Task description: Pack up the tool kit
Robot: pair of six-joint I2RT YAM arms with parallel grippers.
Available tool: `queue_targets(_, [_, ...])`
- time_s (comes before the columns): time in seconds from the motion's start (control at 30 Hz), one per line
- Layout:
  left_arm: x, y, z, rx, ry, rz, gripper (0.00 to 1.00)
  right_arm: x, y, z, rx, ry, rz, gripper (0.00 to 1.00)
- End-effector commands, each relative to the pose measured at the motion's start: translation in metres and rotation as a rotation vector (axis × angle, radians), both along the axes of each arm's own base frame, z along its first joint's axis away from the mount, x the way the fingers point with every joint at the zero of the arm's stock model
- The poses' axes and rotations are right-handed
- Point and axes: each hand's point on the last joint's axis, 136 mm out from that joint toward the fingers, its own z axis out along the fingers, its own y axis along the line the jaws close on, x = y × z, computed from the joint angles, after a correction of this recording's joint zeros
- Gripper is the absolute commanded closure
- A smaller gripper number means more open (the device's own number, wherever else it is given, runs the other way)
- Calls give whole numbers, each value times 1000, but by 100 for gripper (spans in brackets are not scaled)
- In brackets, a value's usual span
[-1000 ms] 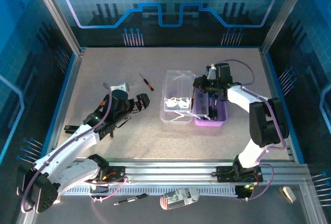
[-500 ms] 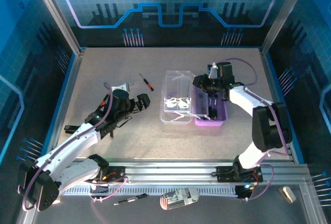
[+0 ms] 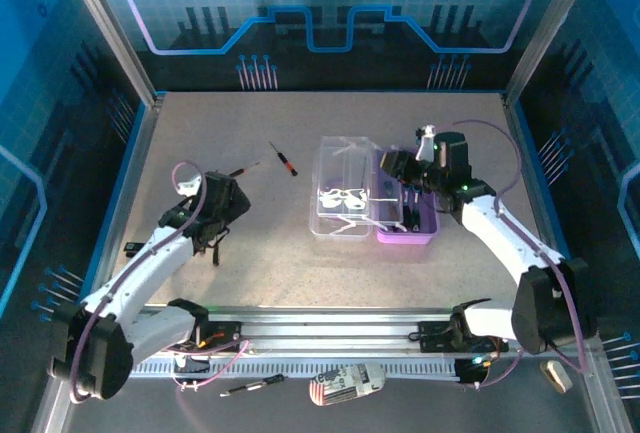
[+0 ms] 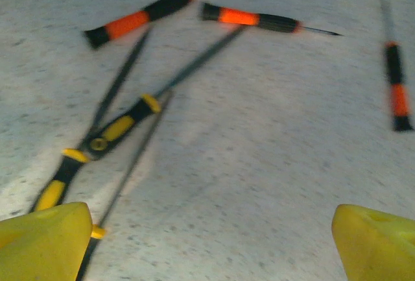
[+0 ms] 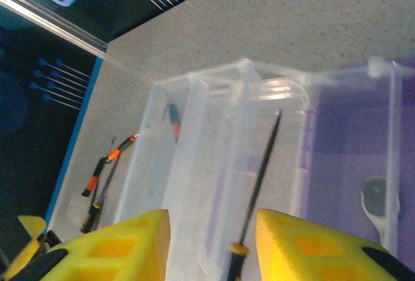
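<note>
The tool kit lies open mid-table, its clear lid (image 3: pixel 338 198) left of the purple base (image 3: pixel 410 215). My right gripper (image 3: pixel 396 165) hovers over the kit's far end. In the right wrist view its yellow fingers (image 5: pixel 211 229) stand apart, and a thin black screwdriver (image 5: pixel 259 177) lies in the kit (image 5: pixel 194 138) between them, touching neither pad. My left gripper (image 3: pixel 228 208) is open, low over the table on the left. Ahead of its wide-spread jaws (image 4: pixel 214 242) lie orange-and-black screwdrivers (image 4: pixel 139 16) (image 4: pixel 249 18) (image 4: pixel 395 93) and a yellow-and-black tool (image 4: pixel 107 135).
Two loose screwdrivers (image 3: pixel 285 158) (image 3: pixel 246 168) lie left of the lid. A small black item (image 3: pixel 131 248) sits near the left wall. In front of the front rail rest another screwdriver (image 3: pixel 250 385) and a white object (image 3: pixel 345 383). Blue walls ring the table.
My right gripper opened, let go of the black screwdriver in the kit and drew back to the right. My left arm swung left, away from the kit.
</note>
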Motion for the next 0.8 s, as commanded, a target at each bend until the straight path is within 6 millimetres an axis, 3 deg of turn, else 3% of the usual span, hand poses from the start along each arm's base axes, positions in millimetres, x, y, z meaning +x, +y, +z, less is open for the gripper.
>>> queue_targets(0.0, [-20,19,-24,-3,121,117,6,-13,-1,-13,-56,-32,1,60])
queue_targets(0.17, [-24,17,-43,-62,97,124,16,-30,-7,-42,-82,-54,-55,61])
queue_targets(0.53, [-29,9,-67,-75,149,38,21,-35,-16,-46,-98,-69,-118,58])
queue_targets(0.6, [-28,4,-74,-87,159,4,27,-36,-18,-44,-97,-78,-130,58])
queue_targets(0.77, [-31,5,-89,-76,220,2,28,-39,-20,-36,-96,-106,-139,58])
